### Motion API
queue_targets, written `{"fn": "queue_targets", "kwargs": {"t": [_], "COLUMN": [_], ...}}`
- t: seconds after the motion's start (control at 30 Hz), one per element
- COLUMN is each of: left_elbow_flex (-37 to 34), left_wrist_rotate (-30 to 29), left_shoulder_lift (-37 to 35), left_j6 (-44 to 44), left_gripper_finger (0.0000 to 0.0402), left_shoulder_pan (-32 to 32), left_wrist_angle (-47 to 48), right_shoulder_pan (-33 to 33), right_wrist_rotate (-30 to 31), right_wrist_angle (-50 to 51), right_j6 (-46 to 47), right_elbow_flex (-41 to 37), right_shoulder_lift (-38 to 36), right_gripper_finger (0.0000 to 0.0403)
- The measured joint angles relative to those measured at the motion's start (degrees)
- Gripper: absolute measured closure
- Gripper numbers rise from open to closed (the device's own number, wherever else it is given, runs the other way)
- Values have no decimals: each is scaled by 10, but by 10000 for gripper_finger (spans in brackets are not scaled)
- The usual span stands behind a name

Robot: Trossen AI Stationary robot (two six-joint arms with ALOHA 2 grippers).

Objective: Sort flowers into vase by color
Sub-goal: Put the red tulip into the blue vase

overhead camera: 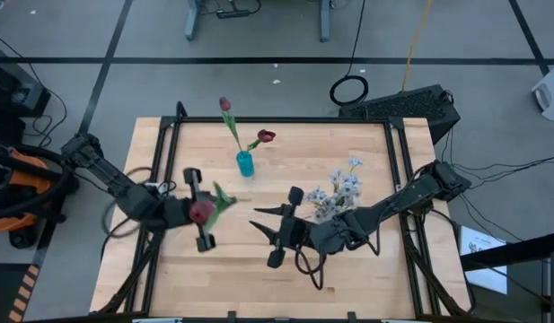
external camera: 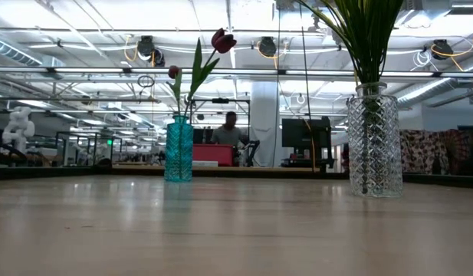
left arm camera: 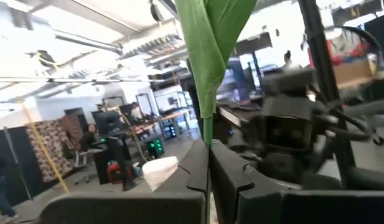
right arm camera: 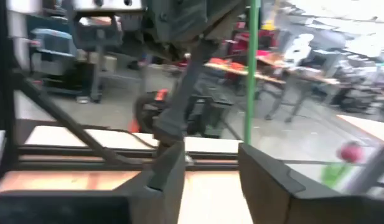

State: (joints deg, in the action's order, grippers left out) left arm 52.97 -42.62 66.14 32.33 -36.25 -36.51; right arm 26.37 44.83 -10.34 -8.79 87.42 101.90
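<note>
Fingers pinched tight on the left gripper [overhead camera: 198, 212], and there's a red tulip [overhead camera: 201, 211] clamped between them, bud well above the fingers, green leaf [overhead camera: 224, 197] fanning off to the side away from the arm. The left wrist view confirms what the overhead only hints at: the thin stem [left arm camera: 207, 155] runs straight up through the slit between the two dark fingers [left arm camera: 185, 177], with a broad leaf hanging above them.

Over to the right gripper [overhead camera: 283, 231]: fingers partly open, nothing between them. From above they point toward the left gripper, with open tabletop [overhead camera: 241, 260] in between. The right wrist view shows a clear gap between its fingers [right arm camera: 170, 168], and well beyond them a red bud [right arm camera: 350, 152] from the teal vase.

Behind the right arm, the white-blue spray [overhead camera: 341, 190] sits in its vase. Only the low view shows that vase properly: clear cut glass [external camera: 373, 142] with green stems rising out of it. The same view shows the small teal vase [external camera: 179, 149] holding two red tulips [external camera: 223, 40], which the overhead places beyond the left fingers.

Neither gripper appears in the low view.
</note>
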Motion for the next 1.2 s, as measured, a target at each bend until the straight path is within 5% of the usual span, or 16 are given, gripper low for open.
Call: {"fn": "queue_targets", "kwargs": {"t": [0.2,0.3,0.43,0.77,1.2], "left_elbow_flex": [0,0,-1,-139,-271], "left_wrist_rotate": [-47,-107,-119,-24,22], "left_shoulder_lift": [-64,-82,-88,-120,-119], "left_j6": [1,1,-14,-47,-123], "left_gripper_finger": [394,394,394,394,394], "left_shoulder_pan": [9,33,80,226,313], "left_wrist_angle": [77,120,153,14,-98], "right_shoulder_pan": [49,85,143,246,245], "right_wrist_rotate": [93,92,93,182,202], "right_wrist_angle": [-2,10,26,76,162], "right_j6": [-29,-25,-27,-12,67], "right_elbow_flex": [0,0,0,0,0], "right_shoulder_lift": [-28,-44,-53,-53,-53], "right_gripper_finger": [215,199,191,191,190]}}
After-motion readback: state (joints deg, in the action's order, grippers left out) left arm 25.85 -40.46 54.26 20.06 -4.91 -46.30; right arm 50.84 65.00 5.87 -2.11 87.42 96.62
